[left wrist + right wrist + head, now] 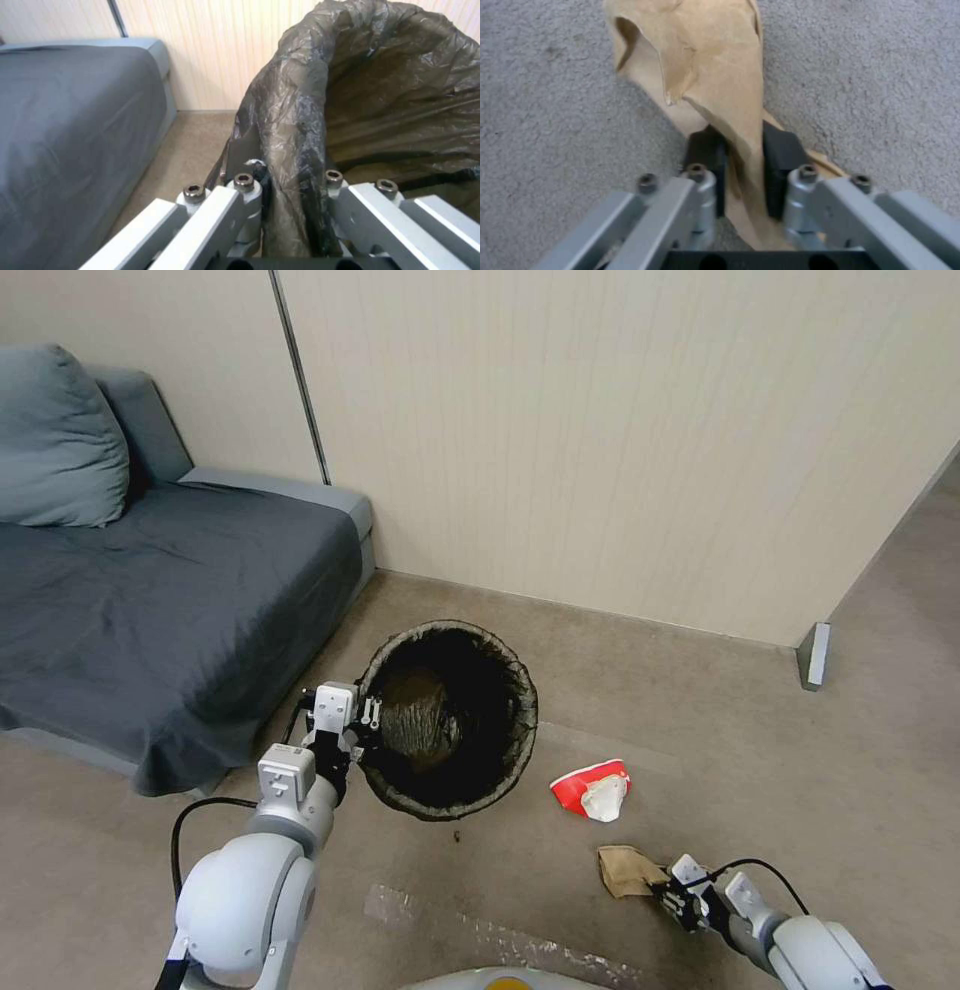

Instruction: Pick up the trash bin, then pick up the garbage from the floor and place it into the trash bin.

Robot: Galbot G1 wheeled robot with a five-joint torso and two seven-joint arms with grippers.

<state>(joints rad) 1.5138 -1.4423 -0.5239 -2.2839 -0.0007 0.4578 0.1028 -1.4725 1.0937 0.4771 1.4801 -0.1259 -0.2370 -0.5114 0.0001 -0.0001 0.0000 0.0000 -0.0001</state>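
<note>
Left gripper is clamped on the near-left rim of the trash bin; the left wrist view shows one finger outside the wall and the other inside, with the dark bag liner pinched between them. Bin mouth faces up toward the head camera, tilted slightly; whether its base rests on the floor cannot be told. Something brownish and crumpled lies at the bottom of the bin, too dim to identify.

Right gripper is low at the carpet, closed on the crumpled brown paper. Right wrist view: both black pads squeeze a fold of the paper, the rest of the sheet trailing forward over the floor.

Red-and-white wrapper with a white tissue-like wad on it lies on the carpet, just right of the bin and apart from both grippers, between bin and brown paper.

Grey sofa with a cushion stands to the left of the bin, against the panelled wall.
</note>
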